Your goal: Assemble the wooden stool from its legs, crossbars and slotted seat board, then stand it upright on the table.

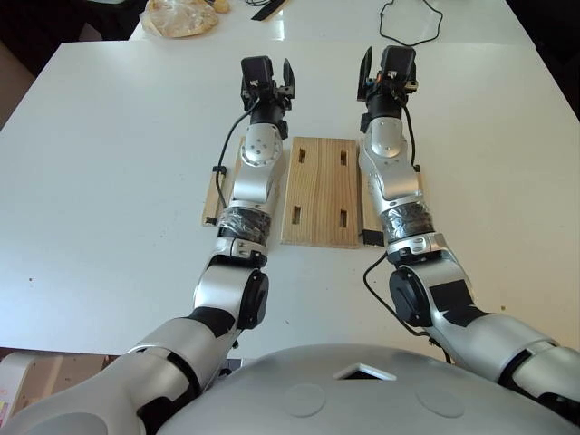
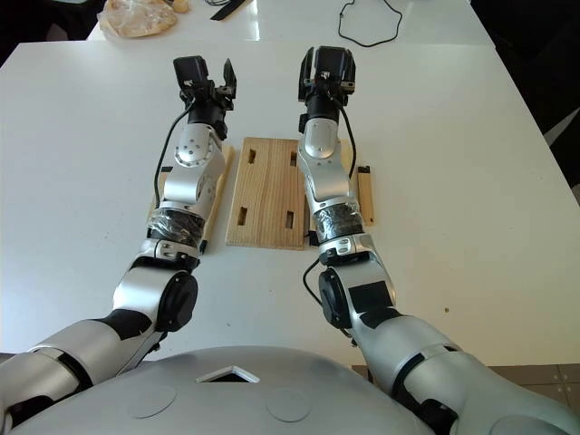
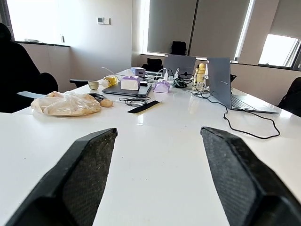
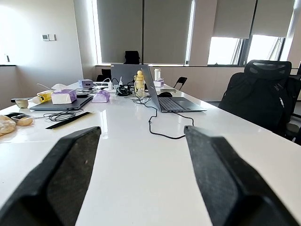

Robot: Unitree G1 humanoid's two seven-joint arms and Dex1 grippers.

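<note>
First, at your left on the white bench (image 1: pixel 109 163), wooden strips (image 1: pixel 211 199) lie partly beneath the left forearm. Left pincer (image 1: pixel 269 84): fingers spread, empty. Slotted seat board (image 1: pixel 317 190): flat between both forearms. Right pincer (image 1: pixel 385 74): likewise spread, empty. Another wooden strip (image 2: pixel 366 195) lies beside the right forearm.

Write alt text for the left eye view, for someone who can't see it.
A slotted seat board with four slots lies flat on a white table between the robot's two outstretched forearms. The left gripper and right gripper are beyond the board's far end, fingers open and empty; more wooden pieces lie partly hidden under each forearm.
</note>
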